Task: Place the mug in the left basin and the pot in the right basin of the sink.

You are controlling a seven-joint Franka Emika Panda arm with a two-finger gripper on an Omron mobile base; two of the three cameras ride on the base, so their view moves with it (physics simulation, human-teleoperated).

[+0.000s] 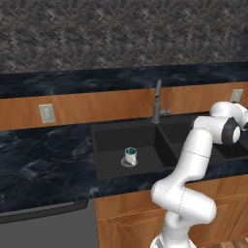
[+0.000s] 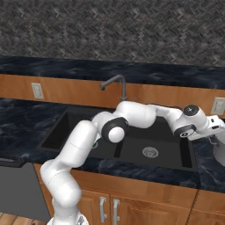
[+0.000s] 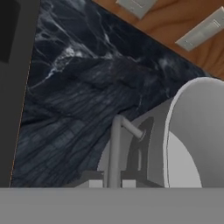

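Two rear base views sharing the sink (image 1: 145, 140), left and right; hand view close over the pot (image 3: 192, 140).

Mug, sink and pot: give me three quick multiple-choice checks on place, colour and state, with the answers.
1. Where is the mug?
A. left basin
B. right basin
C. counter

2. What colour is the sink?
A. steel
B. white
C. black

3. How does the pot stand?
A. in the right basin
B. on the counter
C. in the left basin

Answers: 1 A, it stands on that basin's drain. 2 C, both bowls are black. 3 B, dark marble lies around it, right of the sink.
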